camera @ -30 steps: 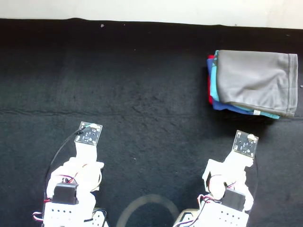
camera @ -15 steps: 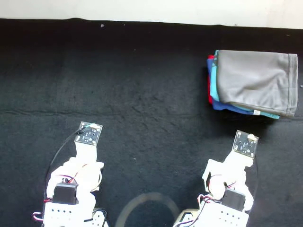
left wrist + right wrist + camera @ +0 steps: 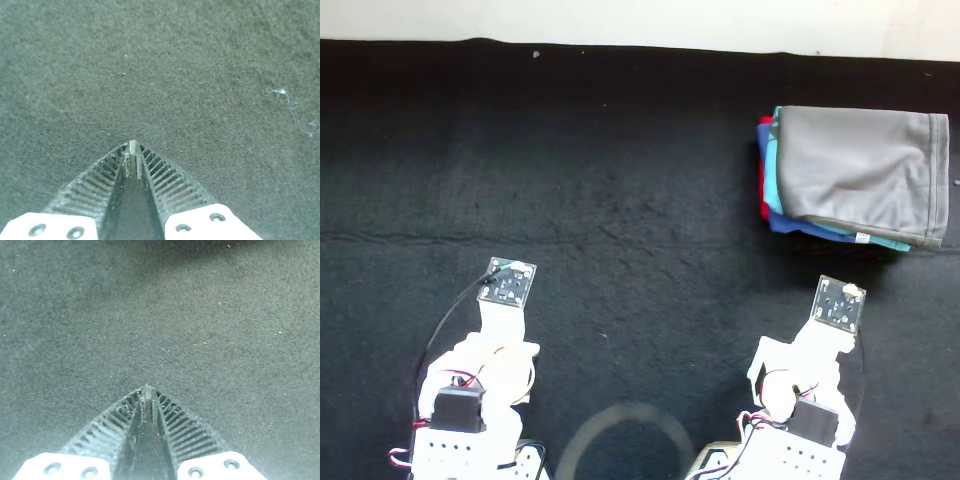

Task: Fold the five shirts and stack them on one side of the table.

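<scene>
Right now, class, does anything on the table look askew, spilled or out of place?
Nothing serious. The stack sits on one side of the table, with teal, blue and red edges poking out from under its gray top. The left gripper and right gripper are shut above the table.

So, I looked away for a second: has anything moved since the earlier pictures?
Nothing visibly changed. The stack of folded shirts lies in the same spot at the far right of the table, and the left gripper and right gripper, both shut, sit pulled back as before.

matt black felt tablecloth [image 3: 620,180], smooth cloth shirts [image 3: 860,170]
</scene>
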